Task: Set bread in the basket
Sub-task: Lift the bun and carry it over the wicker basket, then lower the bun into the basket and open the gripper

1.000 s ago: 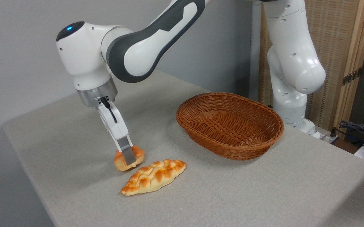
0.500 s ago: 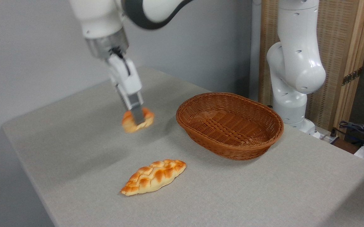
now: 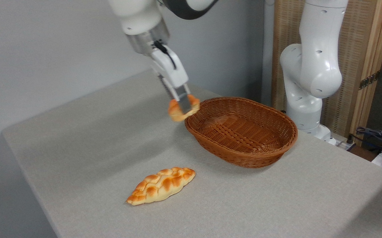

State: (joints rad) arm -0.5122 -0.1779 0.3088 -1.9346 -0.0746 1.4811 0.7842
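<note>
Bread (image 3: 177, 112), the small round golden bun, hangs in the air, pinched between the fingers (image 3: 185, 103), at the left rim of the basket (image 3: 260, 153) and well clear of the tabletop (image 3: 78, 138). A second ago it sat on the tabletop just beside the braided loaf (image 3: 161, 185) with the fingers already closed around it; half a second ago it had been lifted and hung over the bare tabletop, left of the basket. It has since travelled farther right and farther away, and higher, so that in this view its right edge overlaps the basket's rim. The arm (image 3: 310, 66) has swung the same way, and its wrist now leaves the top of the view. The basket and the braided loaf have not moved: the loaf lies near the front, well apart from the bun.

Counted: one bun, one braided loaf, one wicker basket with nothing in it, one arm with one pair of fingers.
</note>
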